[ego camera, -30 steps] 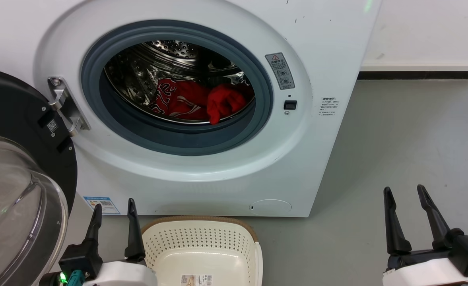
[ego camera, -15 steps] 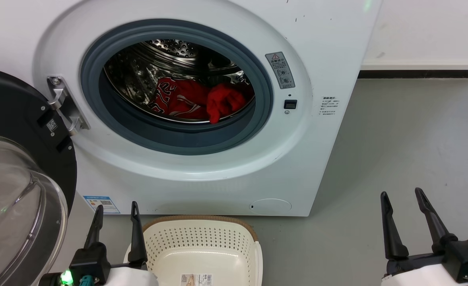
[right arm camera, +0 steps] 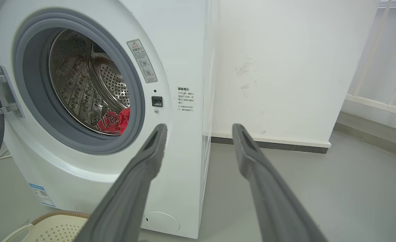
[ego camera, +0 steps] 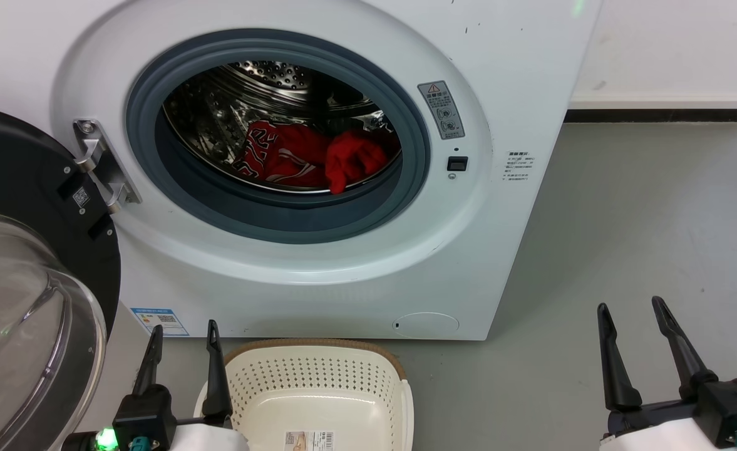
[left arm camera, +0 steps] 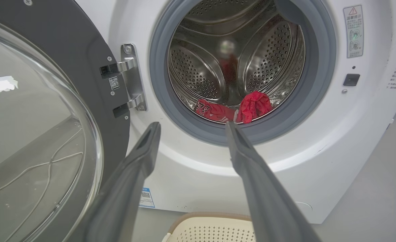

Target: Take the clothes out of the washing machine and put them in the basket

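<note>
The white washing machine (ego camera: 343,269) stands in front of me with its porthole open. In the steel drum lie the clothes: a red garment with white stripes (ego camera: 274,156) and, to its right, a plain red one (ego camera: 352,160). The left wrist view shows them too, striped (left arm camera: 214,111) and plain (left arm camera: 255,106). The cream basket (ego camera: 318,382) sits on the floor below the porthole. My left gripper (ego camera: 183,327) hovers open just left of the basket, nothing in it. My right gripper (ego camera: 630,304) is open over the floor, right of the machine.
The machine's black-framed glass door (ego camera: 30,263) is swung wide open on the left, close to my left arm. Grey floor (ego camera: 625,207) stretches to the right of the machine, ending at a white wall with a dark baseboard (ego camera: 656,116).
Both grippers have slipped slightly toward the bottom edge, the left a little rightward, the right a little leftward. The clothes and basket lie as before.
</note>
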